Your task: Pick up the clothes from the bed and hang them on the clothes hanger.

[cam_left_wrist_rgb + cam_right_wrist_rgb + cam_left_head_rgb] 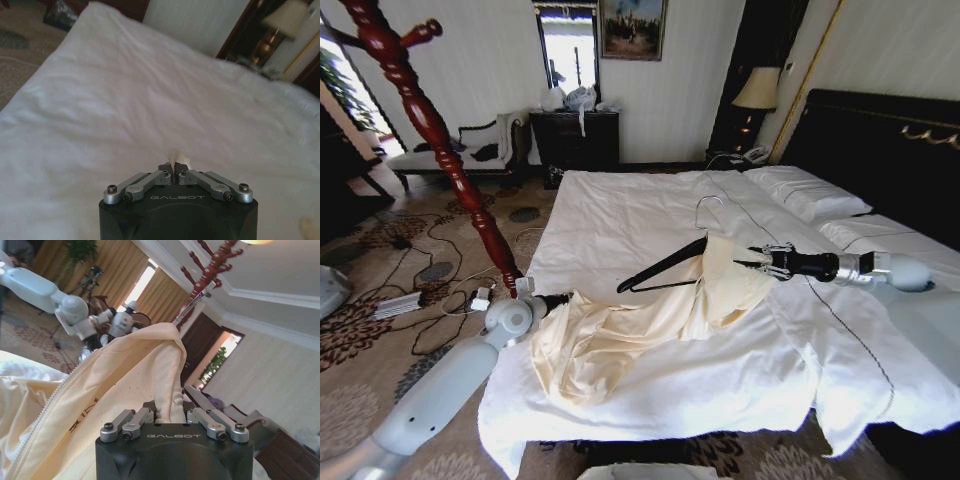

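The clothes [650,320] lay draped near the bed's [620,210] foot edge, over the clothes hanger [665,268]. The left gripper [173,167] had its jaws pinched on a fabric edge; the right gripper [170,412] clamped cloth, whose zipper the right wrist view revealed.

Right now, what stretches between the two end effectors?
The cream thin-fabric garment, draped over the slim dark hanger, spans left end effector to right end effector in the head view.

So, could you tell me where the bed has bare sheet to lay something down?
Bare sheet lies on the bed between the hanger and the far edge. The near half is crowded by the clothes, pinched by left gripper and right gripper.
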Controlling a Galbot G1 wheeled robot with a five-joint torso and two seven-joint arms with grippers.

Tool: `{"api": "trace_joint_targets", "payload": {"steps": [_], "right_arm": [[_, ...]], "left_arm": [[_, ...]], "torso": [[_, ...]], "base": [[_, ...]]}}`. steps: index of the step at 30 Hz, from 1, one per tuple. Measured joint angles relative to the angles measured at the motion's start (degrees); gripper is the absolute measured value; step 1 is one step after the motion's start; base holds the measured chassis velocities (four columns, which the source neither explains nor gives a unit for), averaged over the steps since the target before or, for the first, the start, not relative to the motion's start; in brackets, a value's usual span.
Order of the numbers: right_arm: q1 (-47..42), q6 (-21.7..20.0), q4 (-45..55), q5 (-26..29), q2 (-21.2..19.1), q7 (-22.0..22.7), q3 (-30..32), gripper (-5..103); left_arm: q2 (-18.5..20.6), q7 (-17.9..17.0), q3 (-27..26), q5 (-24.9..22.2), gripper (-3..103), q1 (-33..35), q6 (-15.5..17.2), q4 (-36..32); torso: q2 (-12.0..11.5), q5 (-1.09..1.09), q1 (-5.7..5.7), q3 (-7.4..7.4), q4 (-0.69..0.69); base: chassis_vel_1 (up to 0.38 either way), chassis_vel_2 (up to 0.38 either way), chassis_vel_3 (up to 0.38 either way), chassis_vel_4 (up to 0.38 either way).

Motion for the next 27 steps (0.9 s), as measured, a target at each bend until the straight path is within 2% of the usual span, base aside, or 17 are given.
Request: {"api": "trace_joint_targets", "payload": {"steps": [3, 6, 10, 13, 14, 15, 17, 19, 20, 21, 24, 25, 27], "right_arm": [[-0.1, -1.2, -1.0, -2.1, 1.1, 1.8, -0.2, 23], [-0.7, -1.3, -0.8, -3.0, 1.4, 1.9, -0.3, 23], [-1.4, -1.3, 0.0, -3.9, 2.0, 2.3, -0.6, 23], [-1.4, -1.3, 0.1, -4.1, 2.2, 2.5, -0.5, 23], [-1.5, -1.2, 0.0, -3.8, 2.1, 2.5, -0.1, 23], [-1.5, -1.2, 0.0, -3.8, 2.1, 2.5, -0.1, 23], [-1.5, -1.1, -0.1, -3.2, 1.8, 2.6, 0.4, 23], [-1.4, -1.0, -0.6, -2.8, 1.7, 2.8, 0.5, 23], [-1.2, -0.9, -1.1, -2.9, 1.8, 3.0, 0.5, 23], [-1.2, -0.9, -1.1, -2.9, 1.8, 3.0, 0.5, 23], [-1.2, -0.7, -1.9, -4.2, 2.6, 3.7, 0.4, 23], [-1.2, -0.7, -1.9, -4.2, 2.6, 3.7, 0.4, 23], [-1.4, -0.5, -2.5, -5.3, 3.3, 4.3, 0.2, 23]], "left_arm": [[0.4, 1.0, -3.2, -3.6, 1, -2.0, -4.0, -1.1], [1.2, 1.7, -5.5, -5.8, 1, -3.3, -5.8, -2.3], [2.5, 2.9, -9.2, -9.3, 1, -4.7, -6.6, -5.1], [4.2, 3.2, -11.6, -9.7, 1, -3.7, -6.8, -8.0], [5.0, 1.5, -11.5, -9.1, 1, -1.3, -6.4, -10.0], [5.0, 1.5, -11.5, -9.1, 1, -1.3, -6.4, -10.0], [5.7, -1.5, -10.9, -6.6, 1, 3.3, -5.5, -13.0], [5.9, -5.0, -10.0, -2.7, 1, 10.0, -4.3, -16.6], [5.5, -8.6, -9.0, 1.0, 1, 16.9, -3.5, -20.9], [5.5, -8.6, -9.0, 1.0, 1, 16.9, -3.5, -20.9], [4.5, -13.0, -7.9, 3.6, 1, 24.6, -3.0, -26.1], [4.5, -13.0, -7.9, 3.6, 1, 24.6, -3.0, -26.1], [4.1, -14.7, -7.0, 4.3, 1, 29.2, -2.8, -28.5]], "torso": [[0.0, 0.03, 0.00, 0.00, -0.01], [0.0, 0.02, 0.00, 0.00, -0.01], [0.0, 0.01, 0.00, 0.00, 0.00], [0.0, 0.05, 0.00, -0.01, 0.00], [0.0, 0.04, 0.00, -0.01, 0.00], [0.0, 0.04, 0.00, -0.01, 0.00], [0.0, 0.00, 0.00, -0.01, -0.02], [0.0, -0.01, 0.00, -0.01, 0.00], [0.0, -0.01, 0.00, -0.01, 0.02], [0.0, -0.01, 0.00, -0.01, 0.02], [0.0, 0.01, -0.01, -0.02, 0.01], [0.0, 0.01, -0.01, -0.02, 0.01], [0.0, 0.02, -0.01, -0.01, -0.01]], "base": [[0.000, 0.000, 0.000, 0.000], [0.000, 0.000, 0.000, 0.000], [0.000, 0.000, 0.000, 0.000], [0.000, 0.000, 0.000, 0.000], [0.000, 0.000, 0.000, 0.000], [0.000, 0.000, 0.000, 0.000], [0.000, 0.000, 0.000, 0.000], [0.000, 0.000, 0.000, 0.000], [0.000, 0.000, 0.000, 0.000], [0.000, 0.000, 0.000, 0.000], [0.000, 0.000, 0.000, 0.000], [0.000, 0.000, 0.000, 0.000], [0.000, 0.000, 0.000, 0.000]]}}
